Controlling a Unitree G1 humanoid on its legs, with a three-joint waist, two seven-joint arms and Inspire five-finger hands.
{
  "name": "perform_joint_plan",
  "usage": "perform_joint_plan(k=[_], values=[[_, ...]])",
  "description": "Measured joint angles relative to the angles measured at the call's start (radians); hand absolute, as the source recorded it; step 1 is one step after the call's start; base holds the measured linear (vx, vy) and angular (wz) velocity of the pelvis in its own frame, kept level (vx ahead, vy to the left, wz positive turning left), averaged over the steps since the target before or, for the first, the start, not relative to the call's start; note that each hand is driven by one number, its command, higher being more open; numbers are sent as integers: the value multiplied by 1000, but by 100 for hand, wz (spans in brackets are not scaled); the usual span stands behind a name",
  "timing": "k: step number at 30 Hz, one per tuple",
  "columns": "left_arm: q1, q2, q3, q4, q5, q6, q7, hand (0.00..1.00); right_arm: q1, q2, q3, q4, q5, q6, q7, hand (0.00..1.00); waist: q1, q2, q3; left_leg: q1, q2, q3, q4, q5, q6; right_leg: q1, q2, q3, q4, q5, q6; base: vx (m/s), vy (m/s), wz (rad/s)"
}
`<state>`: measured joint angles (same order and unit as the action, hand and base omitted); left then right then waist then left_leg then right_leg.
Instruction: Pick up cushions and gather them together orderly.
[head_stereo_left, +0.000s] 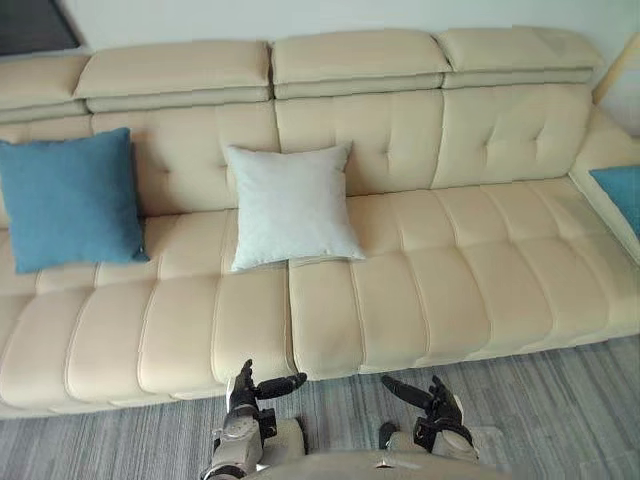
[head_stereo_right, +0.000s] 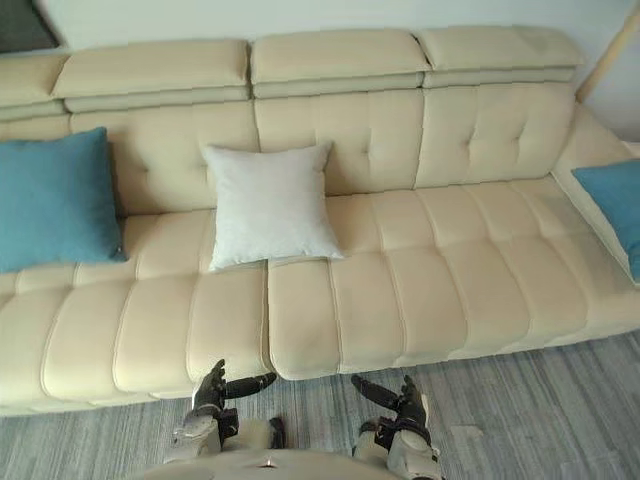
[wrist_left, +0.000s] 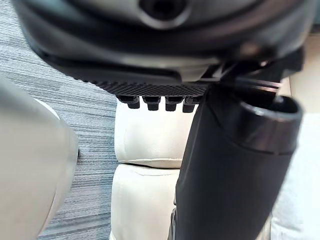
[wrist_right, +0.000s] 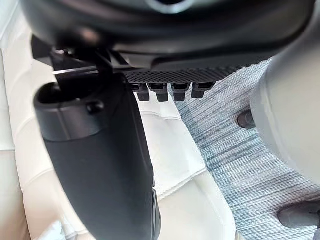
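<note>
Three cushions lie on a long cream sofa. A white cushion leans upright against the backrest near the middle. A blue cushion leans on the backrest at the far left. Another blue cushion lies on the sofa's right end, cut off by the picture's edge. My left hand and right hand hang low in front of the sofa's front edge, over the floor. Both are open and hold nothing, their thumbs pointing towards each other. In the wrist views the fingers stand relaxed before the seat cushions.
Grey striped carpet runs along the sofa's front. The sofa's right end finishes in an armrest. A wooden slat leans at the upper right, and a dark panel sits on the wall at upper left.
</note>
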<state>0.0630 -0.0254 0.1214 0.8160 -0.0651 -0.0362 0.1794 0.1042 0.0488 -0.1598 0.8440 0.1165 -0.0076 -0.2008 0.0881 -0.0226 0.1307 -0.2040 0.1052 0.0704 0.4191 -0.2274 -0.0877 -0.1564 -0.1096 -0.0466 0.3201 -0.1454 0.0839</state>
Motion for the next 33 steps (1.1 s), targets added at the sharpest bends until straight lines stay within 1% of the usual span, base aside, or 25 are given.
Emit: perform_joint_plan(k=[3,5,6,10,12,14,15,16,17,18,19,20,21,22,23,24,25,26,27,28,29,30,31,32,33], values=[[-2,1,0,31,25,2,0,100,-3,2,-19,-2,2,-1,1,100,-14,14,-9,24,-22,14,-32,-1,2,7,1,57,-41,25,2,34,114,-35],[-3,1,0,43,41,3,0,100,-3,3,-23,-2,3,-3,1,100,-16,24,-14,36,-21,34,-32,-6,9,8,11,81,-54,35,12,73,49,-45],[-7,0,0,59,56,3,-1,100,-3,6,-38,-3,3,-3,1,100,-19,30,-17,53,-10,56,-31,-15,12,20,24,105,-74,44,15,113,33,-57],[-28,-1,-9,96,80,5,-11,100,-8,14,-86,-2,4,-6,0,100,-27,29,-19,87,1,56,-29,-13,17,32,54,180,-128,79,5,135,13,-72],[-39,-2,-30,111,99,7,-11,100,-14,14,-94,0,4,-6,-2,100,-32,29,-18,97,12,77,-29,-15,19,10,74,221,-135,107,-6,83,6,-104],[-43,-6,-30,111,100,7,-9,100,-20,16,-93,2,4,-8,-4,100,-32,30,-19,103,30,116,-30,-17,23,-21,97,224,-135,147,-16,36,-29,-138],[-48,-6,-29,112,100,7,-4,100,-37,15,-93,22,4,-13,-7,100,-32,35,-17,118,50,158,-49,-15,27,-49,124,166,-155,210,-56,5,-77,-178],[-50,-2,-28,111,101,7,-4,100,-49,15,-93,39,3,-13,-8,100,-33,40,-17,134,70,198,-64,-14,29,-47,139,85,-205,259,-105,-2,-95,-189],[-51,0,-28,111,101,7,-3,100,-53,14,-93,46,3,-13,-9,100,-32,51,-13,141,87,223,-77,-13,31,-45,139,32,-224,260,-128,3,-161,-174],[-56,13,-40,111,101,8,-2,100,-66,8,-94,69,0,-12,-18,100,-45,48,-11,181,88,299,-116,-13,30,-54,106,-213,-161,165,-193,20,-167,-161],[-56,28,-65,111,101,7,-1,100,-70,-2,-95,94,0,-6,-28,100,-45,44,-12,207,81,353,-124,-13,30,-43,74,-362,-135,107,-205,22,-140,-147],[-58,33,-74,112,101,7,-2,100,-73,-9,-95,101,-1,-6,-31,100,-46,45,-8,219,78,367,-122,-14,29,-36,68,-383,-139,105,-195,2,-76,-124],[-61,44,-96,112,101,7,-2,100,-89,-40,-95,112,-3,-5,-39,100,-59,67,7,249,77,382,-128,-15,24,-21,82,-381,-146,110,-176,6,-74,-92],[-67,49,-109,112,101,6,-2,100,-90,-58,-93,119,-5,-5,-42,100,-68,79,17,263,84,381,-130,-19,18,-9,107,-345,-164,118,-170,11,-110,-86],[-68,51,-114,112,101,4,-2,100,-91,-62,-92,129,-7,-5,-42,100,-67,83,18,267,93,381,-125,-19,18,-4,122,-325,-176,124,-168,29,-120,-70],[-67,58,-115,113,101,3,-2,100,-94,-74,-90,146,-7,-4,-42,100,-64,87,18,267,112,381,-91,-19,18,5,145,-296,-193,127,-166,37,-162,-86],[-55,69,-114,113,101,3,-2,100,-97,-76,-89,154,-7,-3,-42,100,-64,87,21,255,143,377,-9,-19,19,24,173,-264,-215,127,-167,72,-304,-116],[-37,76,-113,113,102,3,-4,100,-92,-79,-88,154,-7,-4,-42,100,-63,88,32,206,207,352,170,-16,37,63,213,-236,-249,120,-177,64,-260,-98],[-35,76,-113,113,102,3,-5,100,-92,-81,-88,155,-7,-4,-42,100,-63,90,39,181,228,326,236,-10,65,76,228,-225,-255,120,-178,78,-261,-90],[-24,72,-114,114,103,3,-11,100,-90,-82,-86,155,-7,-3,-43,100,-64,84,52,132,239,251,357,-35,88,87,254,-187,-253,123,-201,87,-150,-74],[-18,70,-110,108,104,8,-23,100,-91,-89,-87,157,-8,-2,-45,100,-58,92,63,85,216,164,445,-60,86,101,274,-148,-248,129,-215,111,-176,-93],[-21,73,-108,106,103,7,-27,100,-92,-95,-88,170,-8,-2,-49,100,-54,86,69,46,180,95,485,-76,73,107,284,-116,-248,129,-217,126,-135,-102],[-24,73,-105,105,103,6,-22,100,-94,-98,-89,178,-8,1,-52,100,-40,81,72,7,130,37,491,-88,59,114,287,-87,-249,129,-217,106,-86,-89],[-29,73,-105,103,103,6,-18,100,-93,-98,-89,178,-8,3,-54,100,-39,79,79,-12,103,9,490,-95,53,123,287,-70,-251,129,-217,168,-102,-90],[-36,67,-106,96,104,6,-17,100,-89,-95,-90,180,-7,9,-59,100,-39,76,85,-51,41,-37,469,-105,46,146,289,-36,-259,130,-216,180,-67,-79]])
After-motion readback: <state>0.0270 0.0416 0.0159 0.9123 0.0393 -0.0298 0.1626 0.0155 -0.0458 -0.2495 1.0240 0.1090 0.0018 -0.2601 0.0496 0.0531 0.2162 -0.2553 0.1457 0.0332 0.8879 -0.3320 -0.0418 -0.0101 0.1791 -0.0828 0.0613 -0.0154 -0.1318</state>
